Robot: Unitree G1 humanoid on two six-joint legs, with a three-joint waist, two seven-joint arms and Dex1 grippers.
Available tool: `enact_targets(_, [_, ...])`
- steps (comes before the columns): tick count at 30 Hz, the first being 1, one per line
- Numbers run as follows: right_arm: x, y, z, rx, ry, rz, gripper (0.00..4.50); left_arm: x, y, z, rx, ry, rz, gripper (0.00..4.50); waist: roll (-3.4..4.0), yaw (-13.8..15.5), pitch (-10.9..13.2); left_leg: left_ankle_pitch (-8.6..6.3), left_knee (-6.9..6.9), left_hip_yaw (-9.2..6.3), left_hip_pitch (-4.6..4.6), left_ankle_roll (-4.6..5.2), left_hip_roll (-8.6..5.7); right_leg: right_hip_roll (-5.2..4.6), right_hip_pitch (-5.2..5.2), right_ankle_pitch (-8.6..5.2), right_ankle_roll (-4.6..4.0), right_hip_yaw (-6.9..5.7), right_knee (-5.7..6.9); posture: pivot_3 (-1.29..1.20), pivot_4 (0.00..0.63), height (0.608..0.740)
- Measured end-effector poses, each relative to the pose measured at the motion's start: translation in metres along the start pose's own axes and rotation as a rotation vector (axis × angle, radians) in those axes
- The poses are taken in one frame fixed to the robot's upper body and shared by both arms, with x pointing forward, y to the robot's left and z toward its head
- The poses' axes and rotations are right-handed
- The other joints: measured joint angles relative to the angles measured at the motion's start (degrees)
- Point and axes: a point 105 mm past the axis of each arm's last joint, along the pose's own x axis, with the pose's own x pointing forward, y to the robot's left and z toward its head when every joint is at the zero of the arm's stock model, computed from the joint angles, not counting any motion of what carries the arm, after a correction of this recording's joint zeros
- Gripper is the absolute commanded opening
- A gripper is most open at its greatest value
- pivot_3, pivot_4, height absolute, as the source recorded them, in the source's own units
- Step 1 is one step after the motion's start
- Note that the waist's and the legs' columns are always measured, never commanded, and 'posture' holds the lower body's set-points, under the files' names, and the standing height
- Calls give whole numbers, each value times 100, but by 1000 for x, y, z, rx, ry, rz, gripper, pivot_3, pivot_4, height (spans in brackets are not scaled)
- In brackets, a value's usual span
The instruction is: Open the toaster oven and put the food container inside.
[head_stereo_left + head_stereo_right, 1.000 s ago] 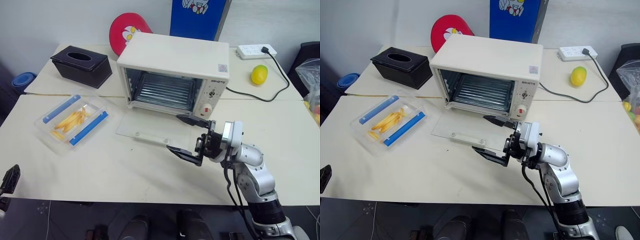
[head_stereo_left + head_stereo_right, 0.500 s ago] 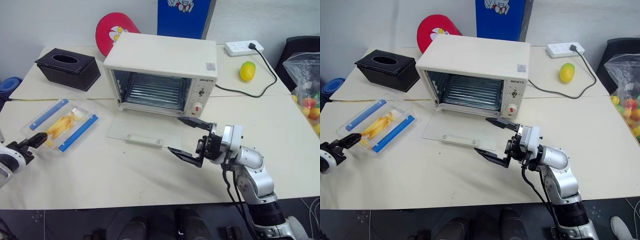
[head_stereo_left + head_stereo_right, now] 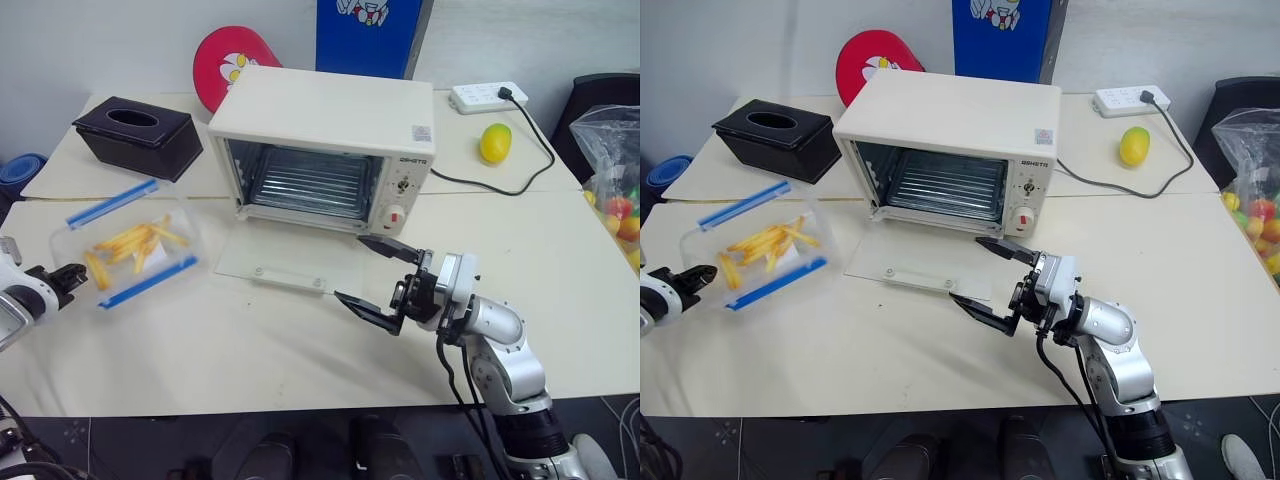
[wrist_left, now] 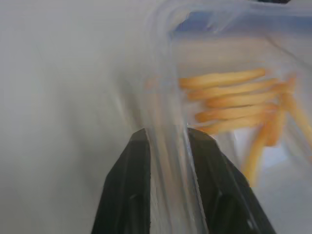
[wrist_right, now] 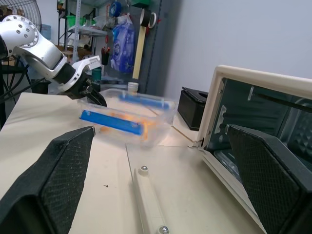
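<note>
Left wrist view: food container rim pinched between left jaws.

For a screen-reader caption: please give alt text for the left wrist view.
The left gripper pinches the clear rim of the food container between its black jaws; yellow-orange food strips lie inside, over a pale table.

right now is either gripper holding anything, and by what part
The left gripper is shut on the food container, pinching its near rim at one end. The right gripper is open and holds nothing.
</note>
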Motion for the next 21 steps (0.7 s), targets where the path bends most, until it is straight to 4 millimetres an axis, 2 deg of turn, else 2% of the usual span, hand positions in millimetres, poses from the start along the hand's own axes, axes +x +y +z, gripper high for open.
enact_targets(4, [-6,-4,0,-14,25,-12,4500,-13,-3,35,126,-38,-45,184,-5,1,0,-4,-3,-4,-4,-4,6,6,-1,-1,-4,-2,-7,0,150,740])
enact_targets(6, [-14,-5,-3,-12,48,-31,4500,-21,-21,53,218,-45,-121,184,3,10,5,-5,-7,-4,-4,-3,5,4,1,-1,-5,-2,-12,0,150,740])
enact_targets(8, [-19,-5,-6,-4,67,-49,4500,-22,-43,55,284,-7,-208,184,9,41,8,-5,-5,-10,-4,-2,1,0,4,-1,-5,-3,-11,0,150,740])
enact_targets(14, [-39,-4,-14,14,133,-108,4500,-7,-139,19,454,171,-504,184,12,138,11,-4,12,-9,-10,-1,1,5,2,-1,-4,1,0,0,150,740])
enact_targets(17, [-42,-1,-14,11,142,-129,4500,1,-170,-7,490,243,-589,184,15,90,12,-5,5,-5,-11,-2,3,13,-11,-1,-4,12,6,0,150,740])
enact_targets(21, [-43,3,-12,4,147,-158,4500,13,-195,-31,497,292,-627,184,15,-3,12,-8,6,-10,-19,-8,6,25,-34,-1,-4,25,13,0,150,740])
